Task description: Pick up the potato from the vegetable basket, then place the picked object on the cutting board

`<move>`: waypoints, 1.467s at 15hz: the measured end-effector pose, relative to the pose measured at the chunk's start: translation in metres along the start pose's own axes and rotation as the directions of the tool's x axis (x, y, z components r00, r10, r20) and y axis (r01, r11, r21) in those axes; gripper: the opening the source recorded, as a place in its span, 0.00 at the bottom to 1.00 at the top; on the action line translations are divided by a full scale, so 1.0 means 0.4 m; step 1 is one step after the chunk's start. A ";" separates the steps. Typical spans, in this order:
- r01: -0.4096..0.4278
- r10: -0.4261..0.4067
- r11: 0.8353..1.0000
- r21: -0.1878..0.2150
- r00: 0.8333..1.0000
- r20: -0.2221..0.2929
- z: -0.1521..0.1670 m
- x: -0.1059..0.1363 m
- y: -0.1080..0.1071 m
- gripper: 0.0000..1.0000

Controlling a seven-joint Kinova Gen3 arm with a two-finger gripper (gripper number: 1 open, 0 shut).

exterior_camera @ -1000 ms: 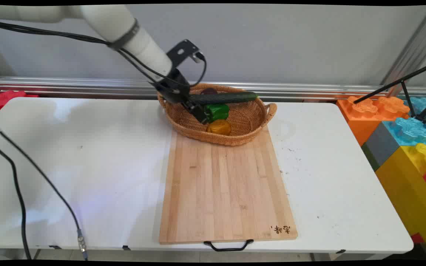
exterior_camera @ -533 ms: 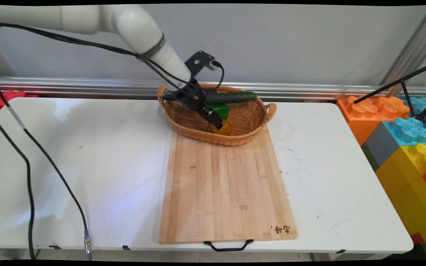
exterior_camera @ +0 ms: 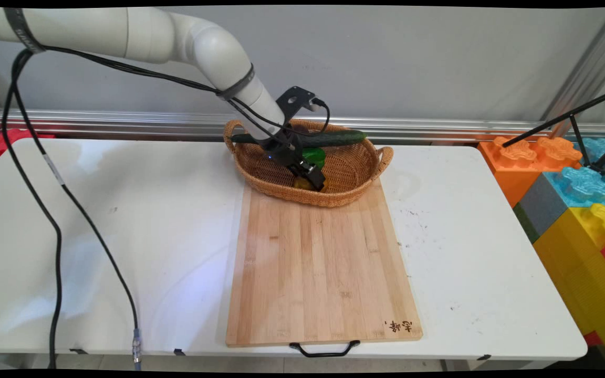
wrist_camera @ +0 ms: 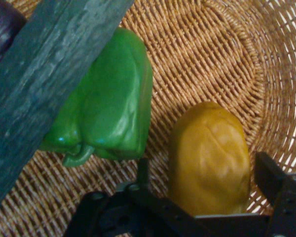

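Gripper (wrist_camera: 202,185) lowered into wicker basket (exterior_camera: 357,181) at the bench's (exterior_camera: 124,220) far edge, fingers spread to either side of the yellow pepper (wrist_camera: 209,155), not visibly pressing it. Yellow pepper lies on the basket floor near its front rim. Green pepper (wrist_camera: 111,106) just beside it, toward the basket's middle. Cucumber (exterior_camera: 334,138) spans the basket's back rim, over the green pepper. Cutting board (exterior_camera: 323,268) lies in front of the basket, its far end under it.
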 end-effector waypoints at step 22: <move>-0.141 0.137 0.988 -0.057 0.988 -0.064 -0.243 -0.027 0.331 0.00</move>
